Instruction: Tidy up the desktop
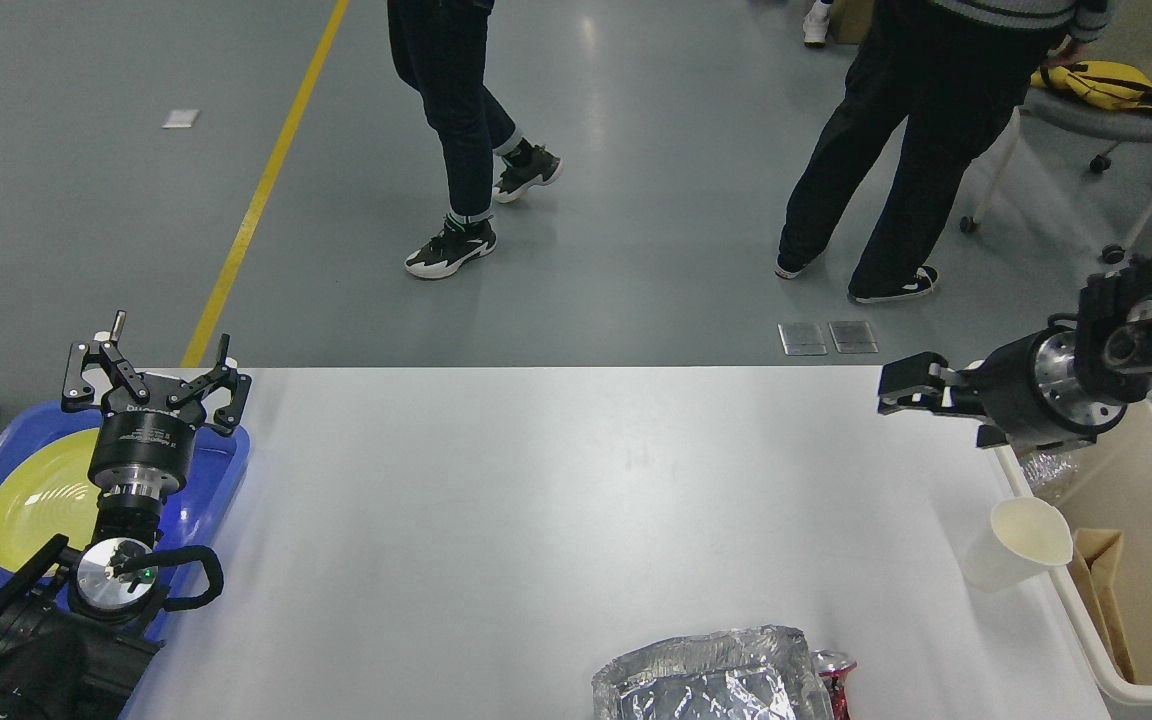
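The white desktop (576,500) fills the middle of the head view. On it a white paper cup (1021,545) leans at the right edge against the beige bin (1064,598). A crumpled foil container (711,675) lies at the front edge, with a red can (833,675) touching its right side. My left gripper (154,372) is open and empty, held above the blue tray (226,470). My right gripper (904,388) reaches in from the right over the desktop's far right corner, above and left of the cup; its fingers show side-on and dark.
A yellow plate (31,500) lies in the blue tray off the desktop's left edge. The bin holds a foil scrap (1046,465) and a brown paper bag (1101,570). Two people (456,120) stand on the floor beyond the table, near a wheeled chair (1106,110).
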Tool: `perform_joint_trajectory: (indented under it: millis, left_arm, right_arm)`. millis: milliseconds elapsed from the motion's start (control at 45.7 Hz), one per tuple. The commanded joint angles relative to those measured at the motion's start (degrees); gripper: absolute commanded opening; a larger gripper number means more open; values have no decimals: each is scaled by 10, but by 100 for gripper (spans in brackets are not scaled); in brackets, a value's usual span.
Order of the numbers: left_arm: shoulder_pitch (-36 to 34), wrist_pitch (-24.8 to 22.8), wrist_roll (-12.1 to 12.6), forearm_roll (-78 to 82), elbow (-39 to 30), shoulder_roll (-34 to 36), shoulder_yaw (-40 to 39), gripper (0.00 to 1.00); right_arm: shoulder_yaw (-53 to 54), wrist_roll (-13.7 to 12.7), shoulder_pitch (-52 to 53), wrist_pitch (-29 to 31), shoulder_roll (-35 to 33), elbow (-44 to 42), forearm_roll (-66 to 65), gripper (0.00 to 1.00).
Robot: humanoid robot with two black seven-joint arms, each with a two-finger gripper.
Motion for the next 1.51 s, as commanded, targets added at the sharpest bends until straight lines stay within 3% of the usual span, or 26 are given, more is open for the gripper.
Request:
perform_joint_trajectory:
  millis: [0,219,372,657,1051,1488]
  left_arm:
    - [0,0,0,0,0,0,0,97]
    - [0,0,0,0,-1,0,0,97]
    - [0,0,0,0,0,0,0,97]
    - [0,0,0,0,0,0,0,97]
    - [0,0,0,0,0,0,0,97]
    - [0,0,0,0,0,0,0,97]
  right_arm:
    - [-38,2,-34,-28,-19,-61,0,100]
    - [-35,5,-138,-51,-84,-110,-1,100]
    - [-32,5,-148,-55,-102,-109,-1,100]
    - [41,6,-201,-64,-102,-109,4,100]
    - [84,6,-320,-157,-73,-159,2,100]
    - [139,6,-400,-206,-49,-194,2,100]
